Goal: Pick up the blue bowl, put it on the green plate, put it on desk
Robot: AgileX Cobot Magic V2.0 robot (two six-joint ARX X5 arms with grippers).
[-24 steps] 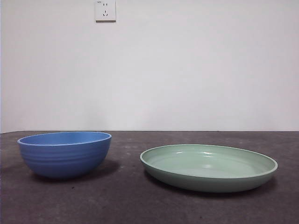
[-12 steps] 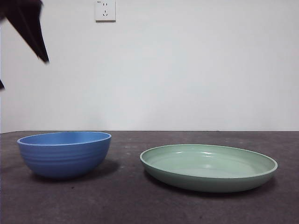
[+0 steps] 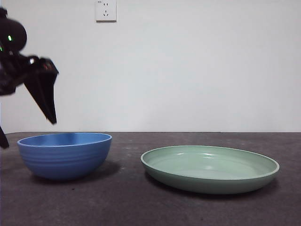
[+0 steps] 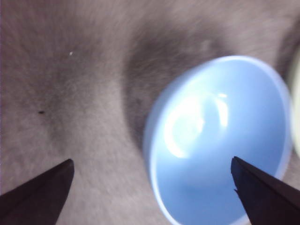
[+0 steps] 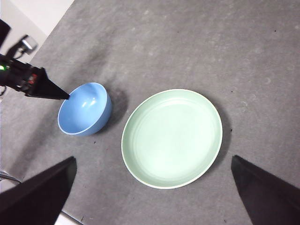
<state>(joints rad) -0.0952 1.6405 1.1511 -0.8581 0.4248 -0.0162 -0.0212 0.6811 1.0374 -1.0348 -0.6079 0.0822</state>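
Front view: the blue bowl (image 3: 65, 155) sits at 9 o'clock on the dark surface (image 3: 150, 207), apart from the green plate (image 3: 209, 168) at 4 o'clock. The left gripper (image 3: 28, 127) hangs above the bowl's left rim.

Left wrist view: its fingers (image 4: 44, 192) are spread wide, released, over the bowl (image 4: 220, 140).

Right wrist view: the right gripper (image 5: 152, 192) hangs high over both dishes, fingers (image 5: 42, 192) released, holding nothing.

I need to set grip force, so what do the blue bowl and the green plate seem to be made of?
Blue bowl: probably moulded plastic or melamine, a satin finish; even colour, faint ridges on its wall, soft highlights inside.
Green plate: likely the same kind of plastic, though glazed ceramic cannot be ruled out; glossy, with bright reflections across its floor and rim.
Both look rigid and smooth.
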